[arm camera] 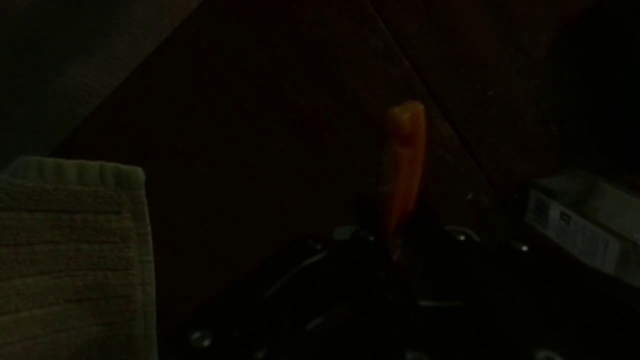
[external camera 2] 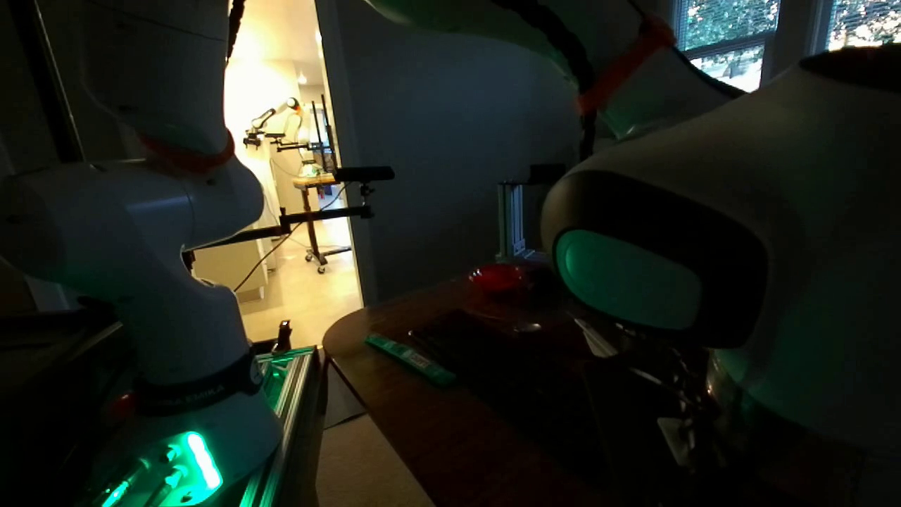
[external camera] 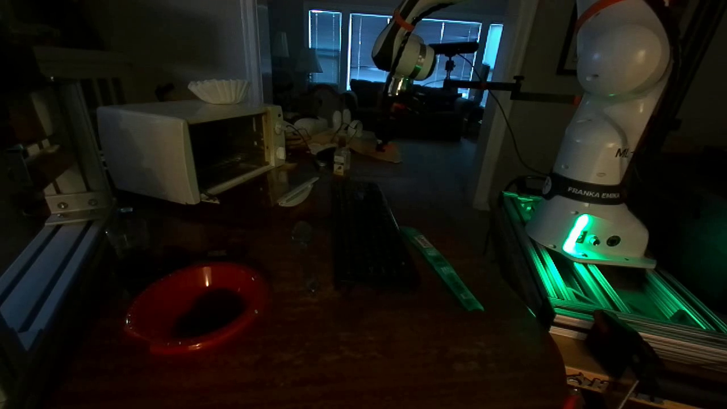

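1. Plainly, the claw [arm camera: 392,237] stands narrow, its dark fingers set close against both sides of a slim orange piece [arm camera: 409,150].
2. That orange piece is gripped by its near end and points away toward the far side of the wrist view; whether it touches the dark tabletop [arm camera: 250,150] behind it, I cannot tell.
3. To the left of the claw lies a ribbed towel [arm camera: 75,265], well apart from it; to the right sits a labelled box [arm camera: 580,225], also apart from the fingers.
4. In an exterior view the claw hangs at the far end of the tabletop, to the right of a small bottle [external camera: 341,162].
5. Nearer lies a long dark slab [external camera: 369,238], with a green strip [external camera: 446,272] just to its right and a red bowl [external camera: 170,301] near on the left.
6. Far on the left, a white toaster oven [external camera: 147,150] carries a fluted dish [external camera: 220,92] on top.
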{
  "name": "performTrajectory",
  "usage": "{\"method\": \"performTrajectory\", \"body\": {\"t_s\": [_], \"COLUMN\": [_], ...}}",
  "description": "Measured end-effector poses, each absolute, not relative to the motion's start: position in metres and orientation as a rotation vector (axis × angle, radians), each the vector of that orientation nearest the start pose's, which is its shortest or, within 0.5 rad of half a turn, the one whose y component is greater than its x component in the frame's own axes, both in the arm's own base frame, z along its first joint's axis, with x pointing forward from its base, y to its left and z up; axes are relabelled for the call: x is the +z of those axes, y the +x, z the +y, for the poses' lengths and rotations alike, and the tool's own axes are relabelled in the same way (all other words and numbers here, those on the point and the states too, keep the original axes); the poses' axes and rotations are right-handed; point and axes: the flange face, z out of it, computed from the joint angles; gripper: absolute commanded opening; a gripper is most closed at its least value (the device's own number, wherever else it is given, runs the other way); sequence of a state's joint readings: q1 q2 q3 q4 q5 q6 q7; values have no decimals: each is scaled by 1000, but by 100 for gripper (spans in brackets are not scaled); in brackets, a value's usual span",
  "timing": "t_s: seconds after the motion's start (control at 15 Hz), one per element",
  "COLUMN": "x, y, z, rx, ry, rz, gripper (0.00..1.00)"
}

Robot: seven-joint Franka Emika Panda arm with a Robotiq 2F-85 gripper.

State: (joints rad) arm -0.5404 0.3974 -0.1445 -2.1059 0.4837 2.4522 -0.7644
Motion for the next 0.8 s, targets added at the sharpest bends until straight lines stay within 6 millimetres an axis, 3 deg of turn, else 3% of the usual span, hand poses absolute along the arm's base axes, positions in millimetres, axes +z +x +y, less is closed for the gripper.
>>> {"method": "performTrajectory", "body": {"t_s": [0.47,0.8], "x": [199,191], "y": [446,448], "z": [-356,-356], "rx": [-90,-44], "ry": [-2849,-2815], "rz": [460,481], "gripper": [5,5]}}
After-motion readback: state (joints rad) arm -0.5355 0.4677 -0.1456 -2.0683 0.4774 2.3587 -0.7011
